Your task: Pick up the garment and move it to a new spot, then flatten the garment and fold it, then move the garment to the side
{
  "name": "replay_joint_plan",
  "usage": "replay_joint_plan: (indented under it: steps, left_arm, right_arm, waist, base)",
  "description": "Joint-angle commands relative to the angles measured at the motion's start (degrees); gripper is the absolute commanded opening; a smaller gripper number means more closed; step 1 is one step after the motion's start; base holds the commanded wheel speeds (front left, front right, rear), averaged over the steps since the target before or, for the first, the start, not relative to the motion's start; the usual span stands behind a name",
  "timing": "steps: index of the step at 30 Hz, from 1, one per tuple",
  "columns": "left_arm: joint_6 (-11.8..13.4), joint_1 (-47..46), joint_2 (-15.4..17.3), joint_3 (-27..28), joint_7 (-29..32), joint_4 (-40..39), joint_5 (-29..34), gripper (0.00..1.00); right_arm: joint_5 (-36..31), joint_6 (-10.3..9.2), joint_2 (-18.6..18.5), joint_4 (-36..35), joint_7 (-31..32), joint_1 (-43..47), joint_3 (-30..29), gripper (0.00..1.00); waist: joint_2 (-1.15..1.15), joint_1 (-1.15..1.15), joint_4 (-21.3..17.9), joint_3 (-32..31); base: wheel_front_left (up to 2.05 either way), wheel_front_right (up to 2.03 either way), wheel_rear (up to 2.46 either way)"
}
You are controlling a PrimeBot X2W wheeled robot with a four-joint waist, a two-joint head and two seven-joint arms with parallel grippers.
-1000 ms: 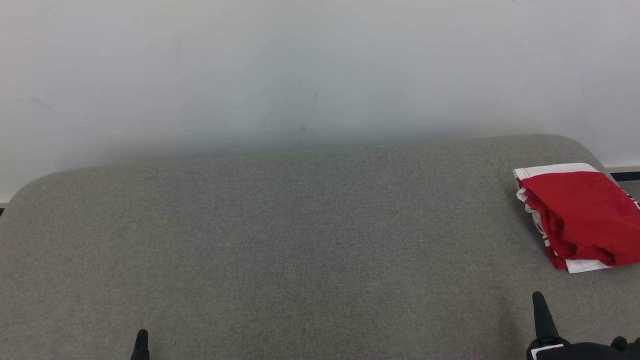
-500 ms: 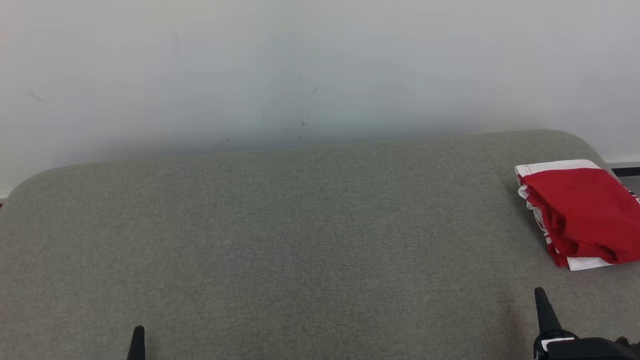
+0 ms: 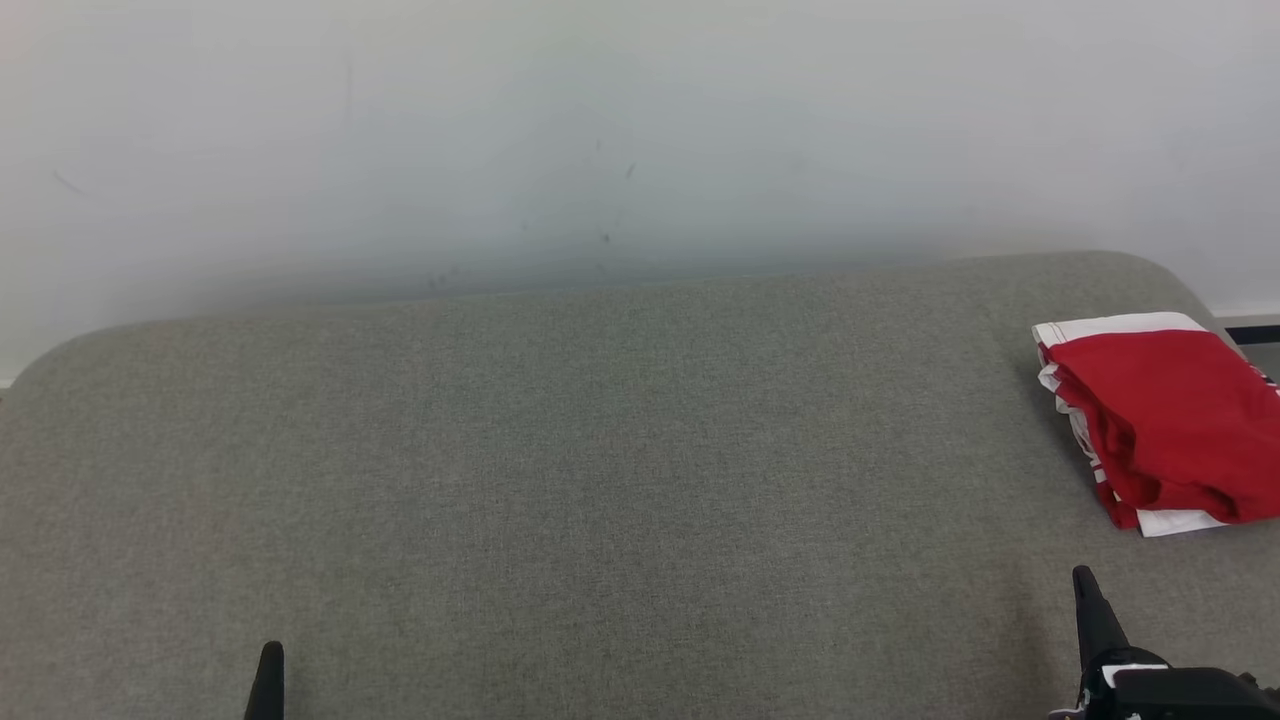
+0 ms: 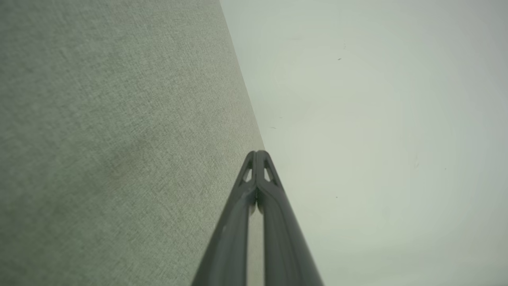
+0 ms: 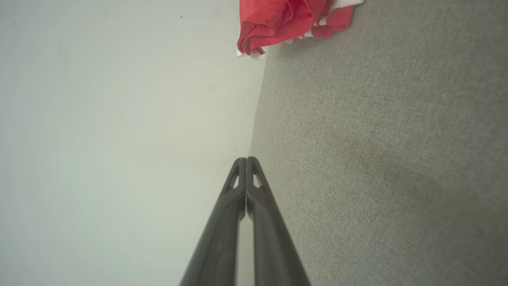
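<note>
**Folded Garment at Right Side of Surface; Both Grippers Closed and Empty**

Head view: The garment (image 3: pixel 1165 420), red with white edging, is seen folded into a compact stack at the far right of the grey upholstered surface (image 3: pixel 600 450), near its rounded rear corner. A pale wall (image 3: pixel 600 130) is seen behind the surface. The left gripper (image 3: pixel 268 680) is shown as a dark tip at the lower left. The right gripper (image 3: pixel 1095 620) is shown at the lower right, in front of the garment and apart from it.

Left wrist view: The two fingers are pressed together at the tips, and nothing is held between them. They are directed along the line where surface and wall meet.

Right wrist view: The fingers are likewise brought together at the tips, with nothing clamped. The garment is seen at the top edge, resting on the surface, well ahead of the fingertips and not touched.
</note>
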Motion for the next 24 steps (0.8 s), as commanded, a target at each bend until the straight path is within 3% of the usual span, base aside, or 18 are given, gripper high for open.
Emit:
replay_joint_plan:
  steps: [1, 24]
  left_arm:
    - [-0.3, -1.2, 0.1, 0.3, 0.4, 0.1, -1.7, 0.00]
    - [-0.9, -2.5, 0.1, 1.1, 2.8, 1.2, -11.5, 0.00]
  right_arm:
    - [1.6, 0.03, 0.2, 0.0, 0.4, -1.2, -0.4, 0.00]
    - [10.8, 0.02, 1.2, 1.1, 3.3, -2.7, -2.7, 0.00]
  waist:
    - [0.00, 0.00, 0.0, 0.1]
    - [0.00, 0.00, 0.0, 1.3]
  base:
    - [0.00, 0.00, 0.00]
    - [0.00, 0.00, 0.00]
